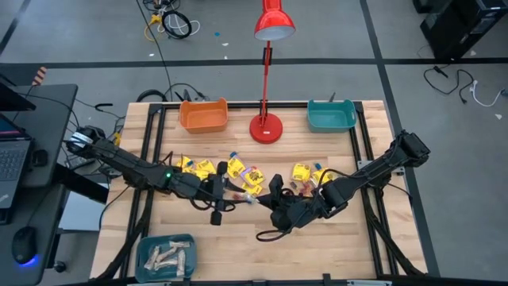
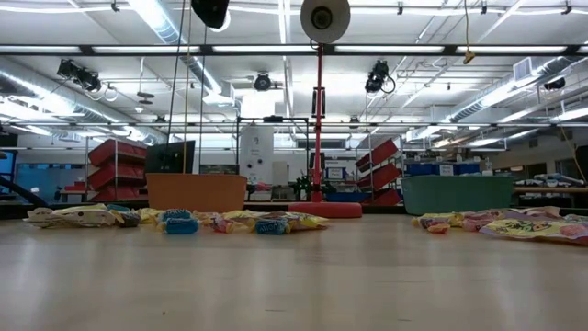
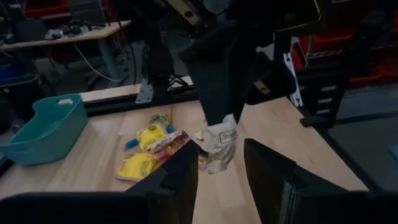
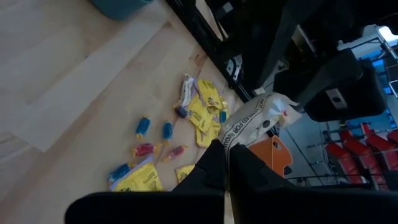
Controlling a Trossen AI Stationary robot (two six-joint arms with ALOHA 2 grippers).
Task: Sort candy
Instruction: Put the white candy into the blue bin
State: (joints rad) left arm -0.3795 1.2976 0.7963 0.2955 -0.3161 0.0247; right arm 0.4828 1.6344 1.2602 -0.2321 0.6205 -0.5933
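Note:
Candy lies in the middle of the table: yellow packets [image 1: 238, 168] [image 1: 305, 172] and small blue and red pieces [image 4: 144, 127]. My right gripper [image 4: 229, 163] is shut on a pale crinkled wrapper with dark print [image 4: 261, 118], held up above the table. My left gripper [image 3: 221, 158] is open. Its two fingers stand on either side of the same wrapper [image 3: 221, 146], and I see no touch. Neither gripper shows in the low view. My right gripper pinches one end of the pale wrapper [image 4: 239, 140] between its two shut fingers. The fingers [image 3: 224, 93] slant down at it from the table's right side. The wrapper hangs below them, clear of the table, with its free end between my left gripper's fingers.
An orange bin [image 1: 203, 116] and a teal bin [image 1: 331, 115] stand at the far edge, with a red lamp's base [image 1: 267, 127] between them. A blue-grey tray with beige bars [image 1: 165, 257] sits at the near left corner. Bare wood lies near the table's front edge.

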